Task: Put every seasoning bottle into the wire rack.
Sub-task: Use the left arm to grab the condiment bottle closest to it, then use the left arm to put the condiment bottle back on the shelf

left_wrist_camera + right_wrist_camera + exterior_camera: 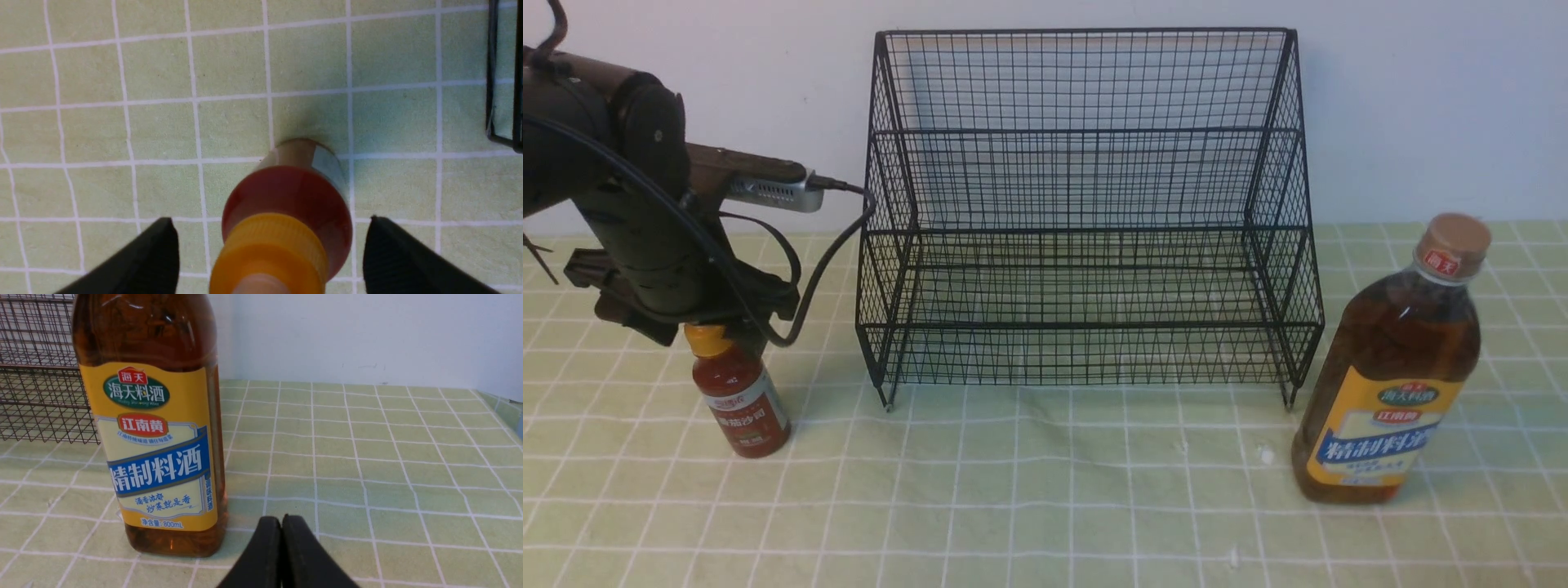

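Red-sauce bottle [739, 400] seen upright, lower left of front frame, outside wire rack [1086, 220]. Left gripper [269, 222] is placed straight above its cap, jaws spread wide either side, nothing held.

The wire rack [1086, 230] stands on the surface [1045, 506], at the back. The small bottle [742, 400] stands left of it and the tall bottle [1388, 384] right, both outside.
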